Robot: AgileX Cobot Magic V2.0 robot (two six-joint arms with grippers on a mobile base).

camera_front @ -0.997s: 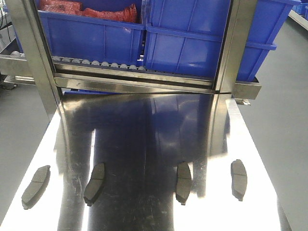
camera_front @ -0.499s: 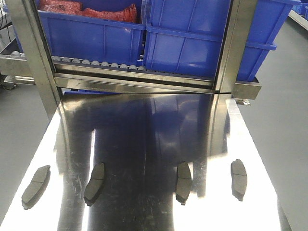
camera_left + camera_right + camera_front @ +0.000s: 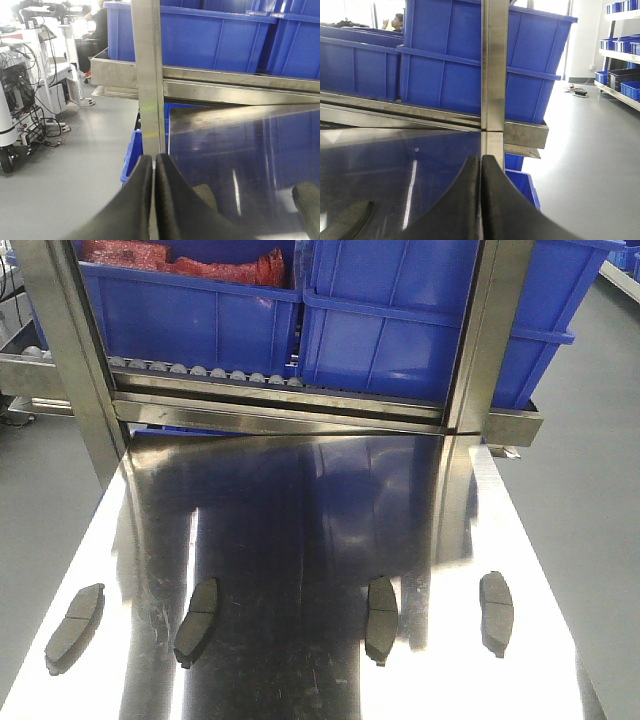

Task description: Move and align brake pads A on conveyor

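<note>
Shows brake pads A spaced along the table, likely for single pickups; left claw, right claw clenched empty.

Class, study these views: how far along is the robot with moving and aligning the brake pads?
Done: nothing visibly. All four brake pads lie in a row on the shiny steel table. In hand: nothing; the left end effector and right end effector are shut and empty. Left: all four pads to move and align; a roller conveyor is in view at the back.
</note>
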